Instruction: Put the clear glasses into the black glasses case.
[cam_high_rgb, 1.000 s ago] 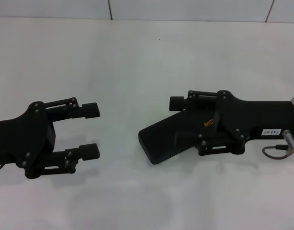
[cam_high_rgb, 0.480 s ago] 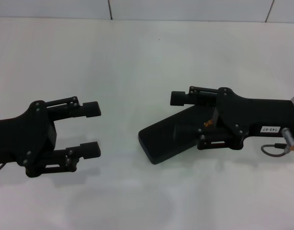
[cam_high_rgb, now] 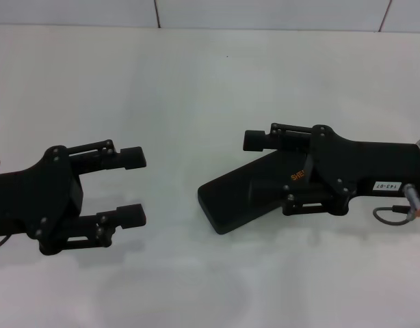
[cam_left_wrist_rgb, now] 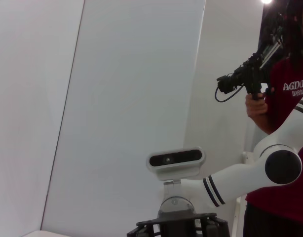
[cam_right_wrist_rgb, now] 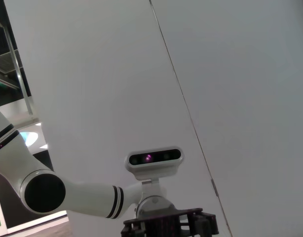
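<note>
Nearest the robot, the left gripper (cam_high_rgb: 136, 187) hangs well above the white table (cam_high_rgb: 196, 82) on the left, its two fingers spread wide with nothing between them. To the right and a little farther off, the black glasses case (cam_high_rgb: 234, 195) lies flat and tilted on the table, its lid down as far as the head view shows, with a bit of orange lettering peeking out beside the right gripper (cam_high_rgb: 261, 171). That gripper sits over the case's right end, one finger on the far side and the other at the near side, jaws parted and not clearly clamped on it. The clear glasses are not visible anywhere; they may already be inside the closed case or simply lost against the white surface, I cannot tell which. If inside, the task is likely nearly finished; if not, finding and picking them up remains
</note>
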### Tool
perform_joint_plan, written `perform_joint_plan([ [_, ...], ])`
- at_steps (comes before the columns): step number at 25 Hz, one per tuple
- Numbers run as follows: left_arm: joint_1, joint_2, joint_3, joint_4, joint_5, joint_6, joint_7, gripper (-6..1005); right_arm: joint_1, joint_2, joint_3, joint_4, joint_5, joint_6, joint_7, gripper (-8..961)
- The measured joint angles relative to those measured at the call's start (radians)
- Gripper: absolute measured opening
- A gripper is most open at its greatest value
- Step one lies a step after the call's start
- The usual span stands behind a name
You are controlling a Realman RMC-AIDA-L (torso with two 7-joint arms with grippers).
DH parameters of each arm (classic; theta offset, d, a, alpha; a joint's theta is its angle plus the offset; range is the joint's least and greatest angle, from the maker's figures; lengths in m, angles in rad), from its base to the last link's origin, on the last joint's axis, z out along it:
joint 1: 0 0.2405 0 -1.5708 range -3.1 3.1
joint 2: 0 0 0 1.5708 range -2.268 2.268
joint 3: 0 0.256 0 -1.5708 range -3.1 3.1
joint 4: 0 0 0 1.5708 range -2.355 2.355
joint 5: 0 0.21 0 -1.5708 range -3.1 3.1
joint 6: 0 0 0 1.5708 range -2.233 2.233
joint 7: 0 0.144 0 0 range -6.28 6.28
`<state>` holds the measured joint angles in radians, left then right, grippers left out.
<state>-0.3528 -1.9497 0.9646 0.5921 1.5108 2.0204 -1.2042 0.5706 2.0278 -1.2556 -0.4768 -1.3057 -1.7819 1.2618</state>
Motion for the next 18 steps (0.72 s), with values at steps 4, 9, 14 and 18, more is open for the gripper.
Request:
perform_joint_plan([
  [4, 0.0, 0.0, 0.0, 0.0, 0.0, 0.0, 0.0, 730, 0.0, 0.0, -0.004, 0.0, 0.001, 0.0, 0.0, 782],
  [9, 0.0, 0.0, -0.002, 0.0, 0.0, 0.0, 0.0, 730, -0.002, 0.0, -0.011, 0.0, 0.001, 0.0, -0.001, 782],
  [14, 0.0, 0.0, -0.003, 0.0, 0.0, 0.0, 0.0, 730, -0.004, 0.0, -0.015, 0.0, 0.002, -0.001, -0.001, 782],
  [18, 0.0, 0.0, -0.004, 0.0, 0.0, 0.0, 0.0, 730, -0.006, 0.0, -0.015, 0.0, 0.003, -0.002, -0.001, 783],
])
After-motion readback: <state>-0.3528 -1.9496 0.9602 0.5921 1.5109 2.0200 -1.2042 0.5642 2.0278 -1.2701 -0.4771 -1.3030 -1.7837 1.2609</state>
